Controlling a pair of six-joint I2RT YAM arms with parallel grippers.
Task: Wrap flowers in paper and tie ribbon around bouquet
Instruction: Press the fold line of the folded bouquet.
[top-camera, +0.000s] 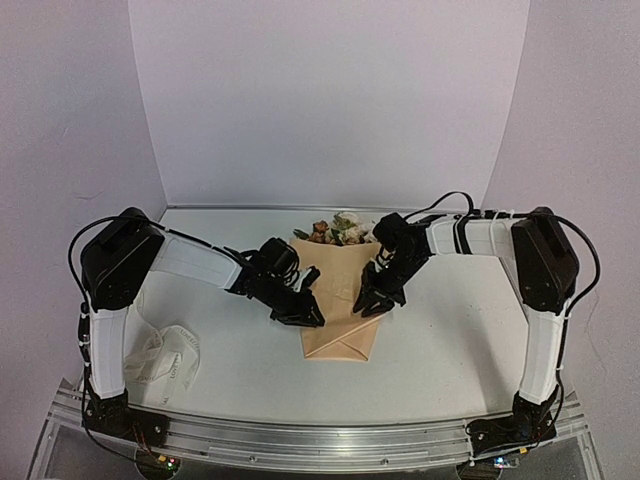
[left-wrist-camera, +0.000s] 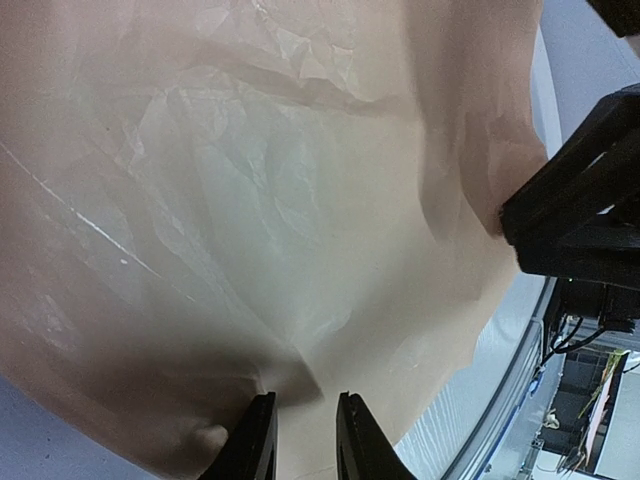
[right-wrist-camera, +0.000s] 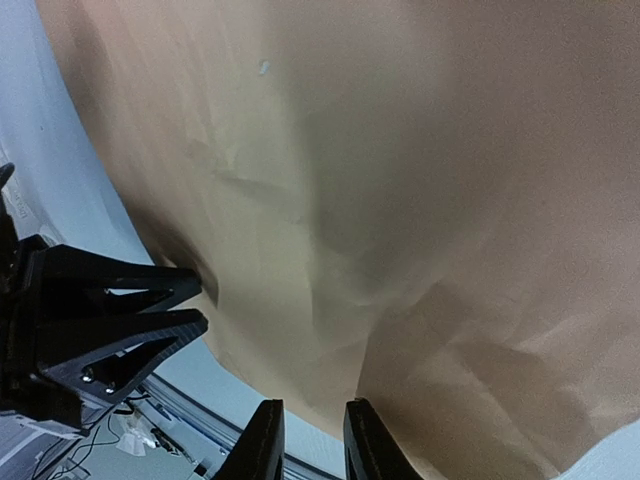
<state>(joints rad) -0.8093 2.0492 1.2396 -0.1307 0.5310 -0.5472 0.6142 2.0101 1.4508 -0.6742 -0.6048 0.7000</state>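
Top external: ribbon (top-camera: 165, 355) left of bouquet (top-camera: 340, 300)

paper (top-camera: 345, 335) lies folded around flowers (top-camera: 340, 228), ribbon (top-camera: 165, 355) heaped at the left.

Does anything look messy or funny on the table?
Yes. The ribbon lies in a crumpled heap by the left arm, apart from the bouquet, not tied around it. Its paper is wrinkled.

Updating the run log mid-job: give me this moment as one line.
paper: folded into cone over flowers | left hand: open over left side of paper | right hand: open over right side of paper | ribbon: loose by left arm, untied
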